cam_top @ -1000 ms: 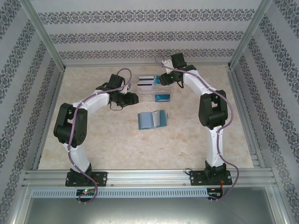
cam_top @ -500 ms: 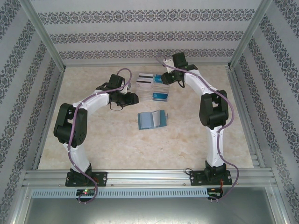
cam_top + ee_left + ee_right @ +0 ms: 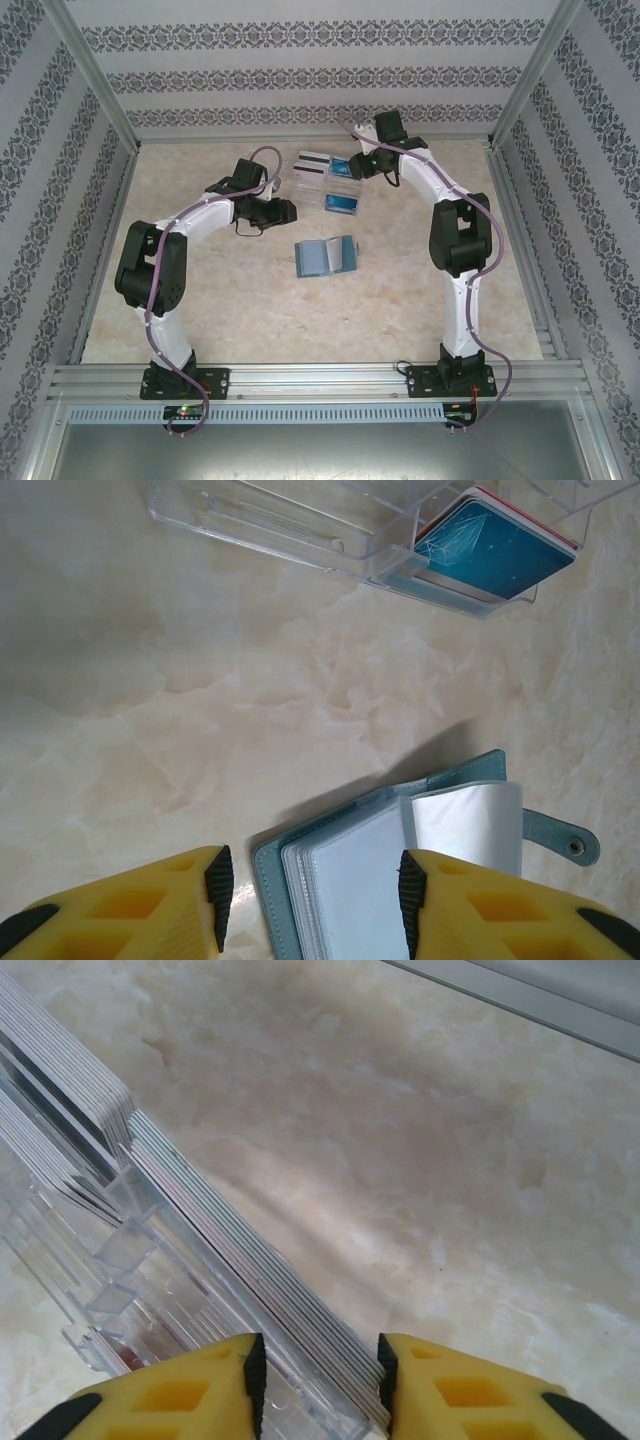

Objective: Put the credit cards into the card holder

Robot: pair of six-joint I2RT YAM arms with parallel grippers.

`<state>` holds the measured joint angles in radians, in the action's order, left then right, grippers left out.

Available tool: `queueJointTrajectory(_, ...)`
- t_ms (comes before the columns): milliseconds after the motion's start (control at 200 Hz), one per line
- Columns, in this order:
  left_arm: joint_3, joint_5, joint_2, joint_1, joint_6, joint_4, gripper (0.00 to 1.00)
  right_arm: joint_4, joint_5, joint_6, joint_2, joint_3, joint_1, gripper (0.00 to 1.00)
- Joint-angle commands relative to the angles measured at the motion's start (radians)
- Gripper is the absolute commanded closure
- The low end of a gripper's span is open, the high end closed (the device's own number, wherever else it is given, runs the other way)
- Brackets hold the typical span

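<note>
Standing edge-up in the tray [image 3: 95, 1260], credit cards [image 3: 240, 1250] sit between right jaws; left jaws gape near card holder [image 3: 350, 870].

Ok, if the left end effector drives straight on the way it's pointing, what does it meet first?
Probably the open card holder, lying just ahead between the fingertips of the left end effector; depth is unclear.

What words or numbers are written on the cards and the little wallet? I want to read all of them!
No text here can be read.
Blue card in the clear tray: white scratchy lines, no letters.
White cards with a black stripe: too small to read.
Card holder: plain pages, no print.
Card stack: edges showing, faces hidden.
</note>
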<state>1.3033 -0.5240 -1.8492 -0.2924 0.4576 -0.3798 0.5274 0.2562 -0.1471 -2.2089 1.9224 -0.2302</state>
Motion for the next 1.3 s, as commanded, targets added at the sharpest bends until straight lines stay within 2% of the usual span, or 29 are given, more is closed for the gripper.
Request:
queueJointTrajectory(0, 0.033, -0.023, -0.015, 0.009, 0.011, 0.019, 0.51, 0.006, 0.029, 0.018, 0.002, 0.021, 0.015, 0.6)
queueJointTrajectory(165, 0.04, -0.026, -0.021, 0.01, 0.012, 0.018, 0.51, 0.014, 0.035, 0.017, -0.008, 0.028, 0.019, 0.61)
queueJointTrajectory(200, 0.043, -0.025, -0.022, 0.009, 0.013, 0.018, 0.5, 0.02, 0.044, 0.014, -0.009, 0.03, 0.018, 0.57)
queueJointTrajectory(245, 0.046, -0.027, -0.024, 0.007, 0.013, 0.018, 0.51, 0.022, 0.05, 0.01, -0.009, 0.029, 0.018, 0.45)
queueJointTrajectory(280, 0.048, -0.027, -0.026, 0.008, 0.012, 0.018, 0.5, 0.023, 0.054, 0.004, -0.01, 0.029, 0.017, 0.39)
queueJointTrajectory(395, 0.056, -0.032, -0.032, 0.008, 0.012, 0.016, 0.5, 0.049, -0.012, -0.045, -0.022, 0.056, 0.005, 0.28)
queueJointTrajectory(440, 0.059, -0.033, -0.035, 0.006, 0.012, 0.017, 0.51, 0.067, -0.034, -0.072, -0.031, 0.076, -0.002, 0.27)
queueJointTrajectory(600, 0.065, -0.035, -0.04, 0.004, 0.011, 0.015, 0.5, 0.113, -0.09, -0.169, -0.066, 0.149, -0.028, 0.25)
queueJointTrajectory(814, 0.079, -0.028, -0.053, 0.006, 0.011, 0.008, 0.5, 0.314, -0.038, -0.276, -0.182, 0.372, -0.038, 0.26)
queueJointTrajectory(1114, 0.181, 0.012, -0.131, 0.06, 0.019, 0.0, 0.49, 0.325, -0.081, -0.293, -0.236, 0.447, -0.048, 0.25)
queueJointTrajectory(1294, 0.322, 0.042, -0.234, 0.067, -0.007, -0.017, 0.48, 0.321, -0.081, -0.289, -0.236, 0.443, -0.045, 0.26)
